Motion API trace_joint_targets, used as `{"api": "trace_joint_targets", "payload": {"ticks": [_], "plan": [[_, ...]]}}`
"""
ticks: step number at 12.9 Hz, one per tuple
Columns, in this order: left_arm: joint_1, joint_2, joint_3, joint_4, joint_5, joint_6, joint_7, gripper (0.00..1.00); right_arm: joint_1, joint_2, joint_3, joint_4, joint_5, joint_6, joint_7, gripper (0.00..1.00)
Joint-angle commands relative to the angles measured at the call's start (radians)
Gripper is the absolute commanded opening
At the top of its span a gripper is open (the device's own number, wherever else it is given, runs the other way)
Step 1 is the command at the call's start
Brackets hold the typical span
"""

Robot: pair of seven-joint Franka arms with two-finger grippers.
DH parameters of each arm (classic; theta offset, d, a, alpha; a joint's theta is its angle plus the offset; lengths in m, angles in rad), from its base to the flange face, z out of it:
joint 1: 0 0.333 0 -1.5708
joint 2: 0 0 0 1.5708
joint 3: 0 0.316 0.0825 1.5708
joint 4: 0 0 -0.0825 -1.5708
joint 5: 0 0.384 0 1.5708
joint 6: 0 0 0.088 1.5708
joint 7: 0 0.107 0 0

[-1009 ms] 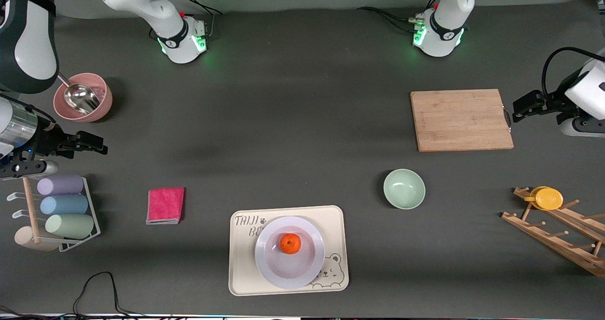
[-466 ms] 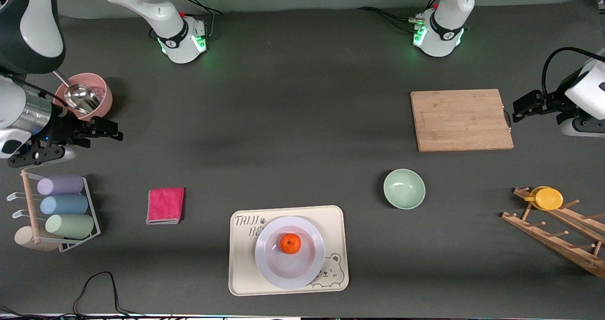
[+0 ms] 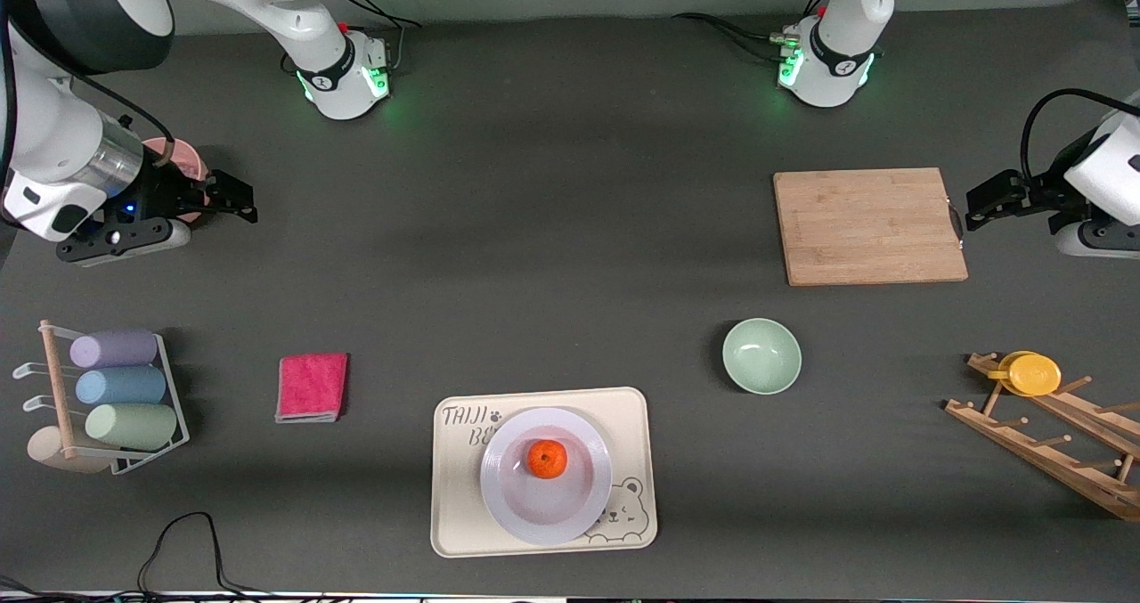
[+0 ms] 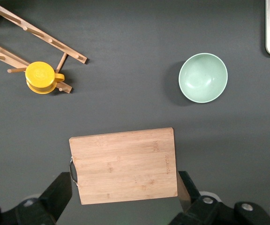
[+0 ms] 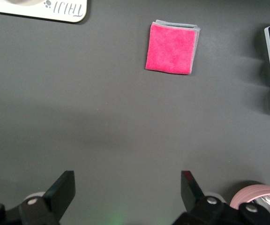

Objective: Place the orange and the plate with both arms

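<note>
On the plate (image 3: 546, 509), orange (image 3: 547, 459) sits upright.

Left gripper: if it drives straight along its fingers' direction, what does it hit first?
Likely the cutting board: the left gripper, open, points down at it, the board's edge lying between its fingers. It is high above it.

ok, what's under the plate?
The plate sits on the cream bear tray, covering part of its lettering. The orange rests in the plate's well. The tray surface beneath is hidden.
</note>
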Motion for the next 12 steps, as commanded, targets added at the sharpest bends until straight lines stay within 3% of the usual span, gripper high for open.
{"api": "trace_joint_targets", "payload": {"ticks": [1,12], "plan": [[-0.011,-0.015,0.007,-0.007,0.012,-0.002,-0.001,1.0,0.14,-0.017,-0.164,0.036,-0.013,-0.055,0.019,1.0],[-0.011,-0.015,0.007,-0.007,0.012,-0.003,-0.01,1.0,0.099,-0.011,-0.146,0.081,0.042,-0.092,0.027,1.0]]}}
